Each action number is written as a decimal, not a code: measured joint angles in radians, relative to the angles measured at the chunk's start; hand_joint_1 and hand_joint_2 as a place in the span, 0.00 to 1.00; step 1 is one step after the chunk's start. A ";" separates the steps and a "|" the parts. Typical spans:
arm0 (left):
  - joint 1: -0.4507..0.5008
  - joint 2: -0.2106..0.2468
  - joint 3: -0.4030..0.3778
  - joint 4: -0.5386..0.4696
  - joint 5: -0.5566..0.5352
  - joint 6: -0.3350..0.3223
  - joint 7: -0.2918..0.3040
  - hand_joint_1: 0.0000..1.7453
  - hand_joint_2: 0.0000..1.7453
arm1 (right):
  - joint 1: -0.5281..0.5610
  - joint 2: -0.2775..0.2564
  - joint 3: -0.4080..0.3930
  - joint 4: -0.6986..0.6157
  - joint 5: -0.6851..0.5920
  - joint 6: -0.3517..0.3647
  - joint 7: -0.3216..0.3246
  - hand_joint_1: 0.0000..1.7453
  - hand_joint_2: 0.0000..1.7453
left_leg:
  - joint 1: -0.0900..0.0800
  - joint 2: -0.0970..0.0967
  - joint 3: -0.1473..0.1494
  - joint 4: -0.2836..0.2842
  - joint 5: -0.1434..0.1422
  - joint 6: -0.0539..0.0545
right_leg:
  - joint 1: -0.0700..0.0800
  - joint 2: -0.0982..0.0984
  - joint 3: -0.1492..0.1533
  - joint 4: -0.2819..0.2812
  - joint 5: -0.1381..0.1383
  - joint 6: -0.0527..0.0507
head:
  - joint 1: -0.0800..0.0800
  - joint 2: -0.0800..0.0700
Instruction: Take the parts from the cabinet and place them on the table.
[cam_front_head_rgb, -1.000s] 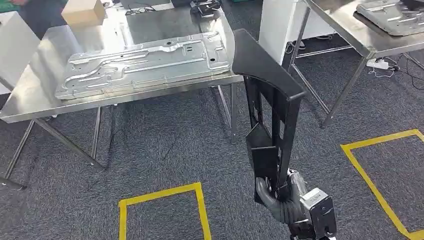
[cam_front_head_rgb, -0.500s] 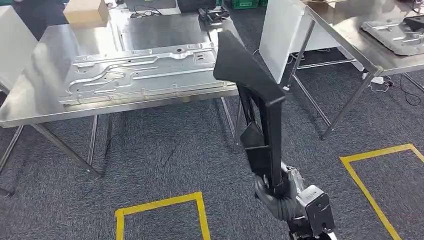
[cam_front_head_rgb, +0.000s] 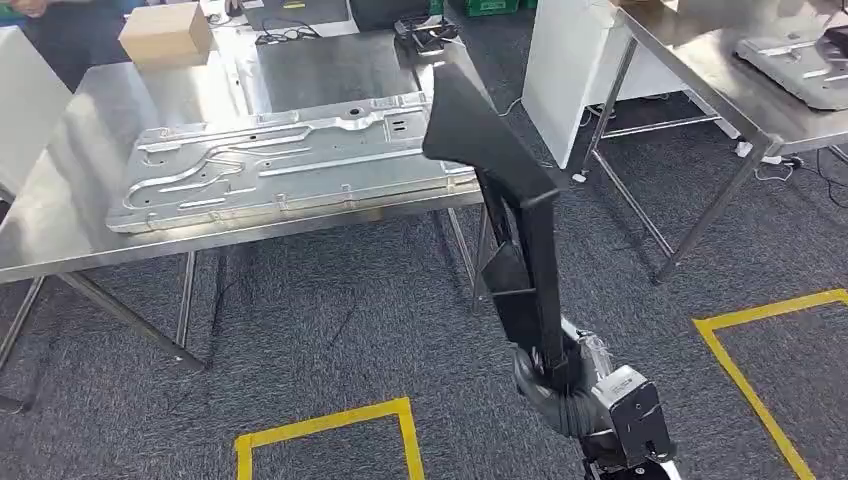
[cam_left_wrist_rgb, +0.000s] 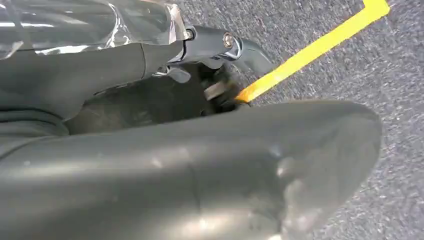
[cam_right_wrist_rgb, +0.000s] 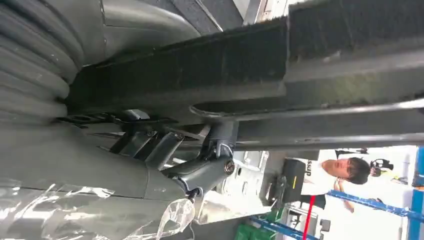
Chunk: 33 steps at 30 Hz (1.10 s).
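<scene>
Black plastic trim part (cam_front_head_rgb: 510, 210) stands upright, gripped at its lower end by the right hand (cam_front_head_rgb: 560, 385), likely for carrying to the steel table (cam_front_head_rgb: 60, 215). Left hand is empty.

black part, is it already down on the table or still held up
Held up: the right hand grips the black part by its lower end, standing it roughly upright over the carpet beside the table.

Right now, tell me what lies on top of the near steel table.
A large stamped silver metal panel and a cardboard box lie on the steel table; the held black part covers its right corner.
</scene>
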<state>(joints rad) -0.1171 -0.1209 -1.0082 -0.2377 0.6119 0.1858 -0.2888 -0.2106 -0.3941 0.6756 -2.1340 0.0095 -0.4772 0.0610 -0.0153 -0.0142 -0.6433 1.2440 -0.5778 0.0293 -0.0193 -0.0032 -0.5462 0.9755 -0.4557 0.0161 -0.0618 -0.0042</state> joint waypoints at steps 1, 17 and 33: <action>0.000 0.000 0.000 0.000 0.000 0.000 0.002 0.00 0.00 | 0.001 0.000 0.000 0.000 0.000 0.000 0.000 1.00 1.00 | 0.008 0.002 -0.040 0.044 -0.012 -0.008 | -0.005 0.000 0.006 0.000 -0.007 0.004 | 0.000 0.000; 0.003 -0.001 -0.003 0.001 0.002 0.000 0.007 0.00 0.00 | 0.001 -0.003 0.002 0.003 -0.001 0.003 0.003 1.00 1.00 | 0.003 0.002 0.128 -0.281 0.129 0.055 | -0.011 0.004 -0.142 0.311 -0.154 0.054 | 0.003 0.000; 0.001 0.002 -0.014 0.001 0.016 -0.004 0.005 0.00 0.00 | -0.001 -0.005 0.002 0.005 -0.003 0.002 -0.001 1.00 1.00 | 0.015 0.003 -0.024 0.012 -0.031 -0.016 | -0.009 0.004 -0.015 0.022 -0.009 0.009 | 0.001 0.000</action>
<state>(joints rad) -0.1159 -0.1194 -1.0227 -0.2365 0.6275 0.1820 -0.2834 -0.2112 -0.3994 0.6771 -2.1294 0.0061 -0.4749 0.0603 -0.0004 -0.0114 -0.6677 1.2562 -0.6091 0.0133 -0.0287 0.0012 -0.5614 0.9977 -0.4644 0.0250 -0.0607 -0.0042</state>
